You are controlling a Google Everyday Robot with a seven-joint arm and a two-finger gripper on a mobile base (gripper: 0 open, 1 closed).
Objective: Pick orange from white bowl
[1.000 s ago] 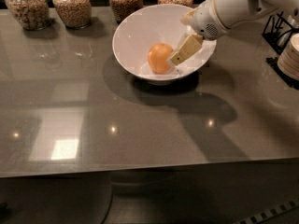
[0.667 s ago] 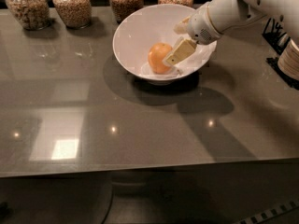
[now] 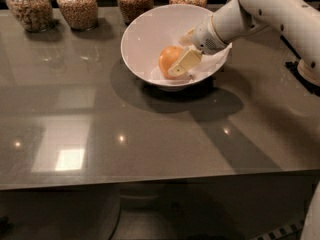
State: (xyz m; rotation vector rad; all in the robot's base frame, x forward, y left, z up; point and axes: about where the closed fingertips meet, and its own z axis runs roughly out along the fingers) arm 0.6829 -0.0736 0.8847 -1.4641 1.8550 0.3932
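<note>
The orange (image 3: 168, 60) lies inside the white bowl (image 3: 145, 39), near the bowl's middle. The bowl stands on the grey table toward the back. My gripper (image 3: 180, 65) reaches down into the bowl from the right on the white arm (image 3: 270, 9). It sits against the front right side of the orange and covers part of it. The far side of the orange is hidden.
Several grain-filled glass jars (image 3: 77, 5) stand in a row along the table's back edge, behind and left of the bowl. A dark object (image 3: 306, 74) sits at the right edge under the arm. The table's front edge (image 3: 150, 181) runs across the lower part of the view.
My gripper has moved a little left and down inside the bowl, from beside the orange to against it. The orange and bowl have stayed in place.
</note>
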